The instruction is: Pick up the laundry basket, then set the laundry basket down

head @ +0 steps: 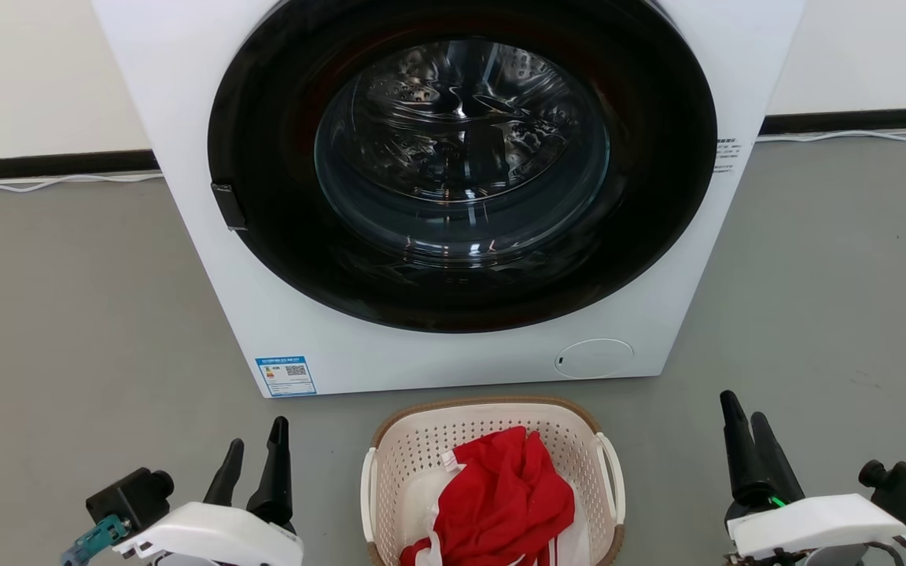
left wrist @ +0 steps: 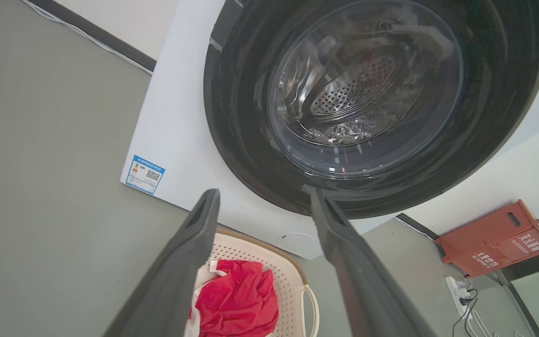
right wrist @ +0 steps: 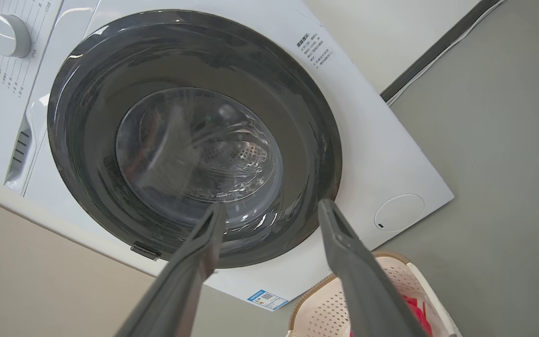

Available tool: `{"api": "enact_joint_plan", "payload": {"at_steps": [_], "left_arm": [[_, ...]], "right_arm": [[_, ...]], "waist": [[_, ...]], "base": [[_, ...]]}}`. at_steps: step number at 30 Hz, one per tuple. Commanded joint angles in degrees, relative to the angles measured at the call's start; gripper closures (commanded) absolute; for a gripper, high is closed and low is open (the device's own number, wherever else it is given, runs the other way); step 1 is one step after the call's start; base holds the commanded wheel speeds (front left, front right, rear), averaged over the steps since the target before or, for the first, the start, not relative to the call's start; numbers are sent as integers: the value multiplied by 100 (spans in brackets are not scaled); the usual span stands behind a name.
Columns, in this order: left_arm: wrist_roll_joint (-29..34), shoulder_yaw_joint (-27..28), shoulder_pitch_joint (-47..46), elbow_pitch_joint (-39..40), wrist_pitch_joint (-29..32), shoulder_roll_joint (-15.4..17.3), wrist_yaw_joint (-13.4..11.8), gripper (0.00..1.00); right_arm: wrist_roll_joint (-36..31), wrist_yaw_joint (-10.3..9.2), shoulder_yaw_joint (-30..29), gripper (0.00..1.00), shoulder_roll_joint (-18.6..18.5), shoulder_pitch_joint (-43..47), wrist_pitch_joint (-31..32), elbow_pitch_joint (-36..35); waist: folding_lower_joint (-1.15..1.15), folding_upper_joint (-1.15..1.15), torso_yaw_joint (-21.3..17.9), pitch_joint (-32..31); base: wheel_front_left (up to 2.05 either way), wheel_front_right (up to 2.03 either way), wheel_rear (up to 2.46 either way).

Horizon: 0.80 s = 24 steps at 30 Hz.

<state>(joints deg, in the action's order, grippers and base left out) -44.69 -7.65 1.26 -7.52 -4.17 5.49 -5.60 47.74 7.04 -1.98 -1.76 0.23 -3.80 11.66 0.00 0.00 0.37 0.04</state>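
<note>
1. Grey floor [head: 60,314] runs back to a pale wall. A white washing machine [head: 178,110] stands on it, its round dark door facing the robot.
2. The laundry basket [head: 421,452] sits on the floor just in front of the machine, between the two arms, with a crumpled red cloth [head: 508,495] lying in it.
3. The left pincer [head: 258,434] hovers to the basket's left, apart from it, with its fingers pointing toward the machine. The left wrist view shows them spread with a clear gap, gripping nothing.
4. The right pincer [head: 744,409] hangs to the basket's right, likewise apart from it and aimed at the machine. From the head view its fingers look close together, but the right wrist view shows them parted and empty.
5. Both white loop handles stand untouched.
</note>
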Motion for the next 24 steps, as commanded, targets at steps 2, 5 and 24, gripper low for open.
{"api": "enact_joint_plan", "payload": {"at_steps": [2,5,24], "left_arm": [[297,16,-116,222,-93,86,-87,0],[514,-65,-113,267,-144,138,-182,0],[1782,-538,-51,530,-463,397,-723,0]], "right_arm": [[-265,24,88,0,-70,-71,-126,-225],[-479,25,110,0,-72,-65,-177,-244],[-1821,32,248,0,-86,1,-498,-392]], "waist": [[0,0,4,-3],[0,0,6,-6],[0,0,5,-36]], "base": [[0,0,0],[0,0,0],[0,0,0]]}}
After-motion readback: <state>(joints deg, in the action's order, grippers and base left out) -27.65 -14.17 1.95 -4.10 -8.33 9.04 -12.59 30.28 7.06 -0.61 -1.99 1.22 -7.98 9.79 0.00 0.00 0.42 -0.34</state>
